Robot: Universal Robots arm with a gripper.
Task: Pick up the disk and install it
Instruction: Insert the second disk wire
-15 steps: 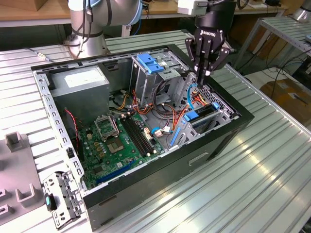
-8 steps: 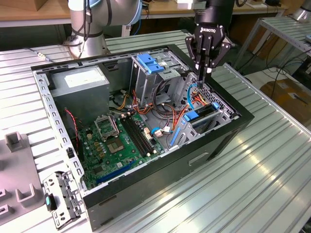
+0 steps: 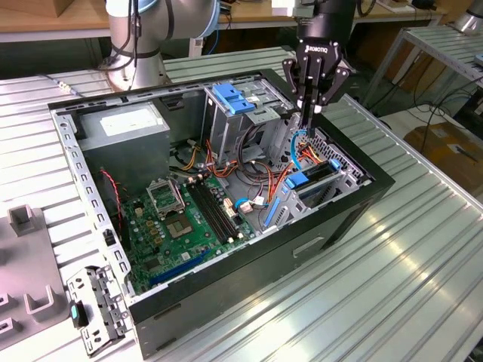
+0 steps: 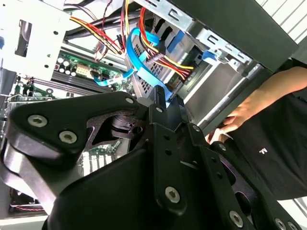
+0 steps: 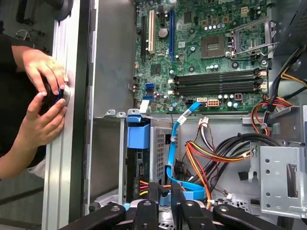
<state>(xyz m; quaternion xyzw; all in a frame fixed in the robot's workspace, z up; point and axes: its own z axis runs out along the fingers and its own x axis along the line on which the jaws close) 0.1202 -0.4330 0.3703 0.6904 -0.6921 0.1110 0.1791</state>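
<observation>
Tool: the tool (image 3: 309, 110) hangs over the open computer case (image 3: 355, 215), its fingers close together, not yet closed on a blue flat cable (image 5: 171, 158) near the drive bay.
Disk: the disk (image 3: 313, 181) sits on edge in the bay at the case's front corner, blue bracket upward.
Case contents: motherboard (image 3: 185, 219), power supply (image 3: 124, 128), drive cage (image 3: 234, 113), bundled wires.
Desk: the desk (image 3: 423, 256) carries the case.
Hands: a person's hands (image 5: 45, 96) rest outside the case wall.

A robotics lab or workshop: an opened computer case (image 3: 226, 196) with its motherboard (image 3: 185, 219) bared sits on a ribbed aluminium counter (image 3: 423, 256), a robot arm's base (image 3: 139, 38) bolted behind, wooden workbenches (image 3: 45, 19) and trailing cables (image 3: 441, 113) beyond.
</observation>
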